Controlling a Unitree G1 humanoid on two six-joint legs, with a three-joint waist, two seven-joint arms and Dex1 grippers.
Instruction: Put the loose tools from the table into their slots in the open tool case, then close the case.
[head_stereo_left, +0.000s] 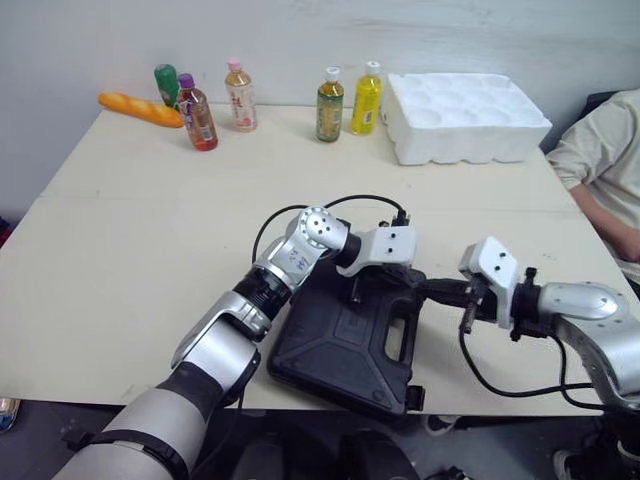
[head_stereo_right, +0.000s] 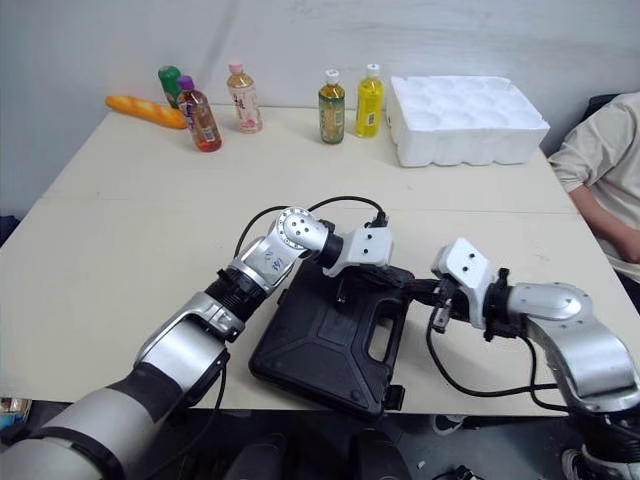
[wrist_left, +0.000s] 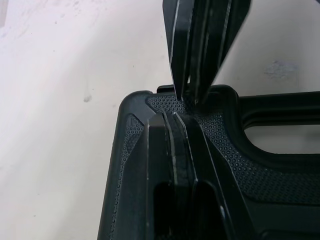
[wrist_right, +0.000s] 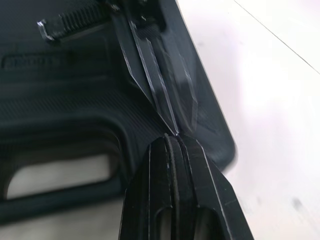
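The black tool case lies closed at the table's front edge, its handle cutout facing right. My left gripper reaches across the lid to the corner by the handle, fingers shut with nothing between them. My right gripper comes in from the right, also shut and empty. The two sets of fingertips meet tip to tip over that corner. In the left wrist view my own fingers rest on the textured lid and the other gripper's fingers point back at them. I see no loose tools.
Several drink bottles and a bread loaf line the far edge. A white foam tray sits at the far right. A person's arm rests at the table's right side. The case slightly overhangs the front edge.
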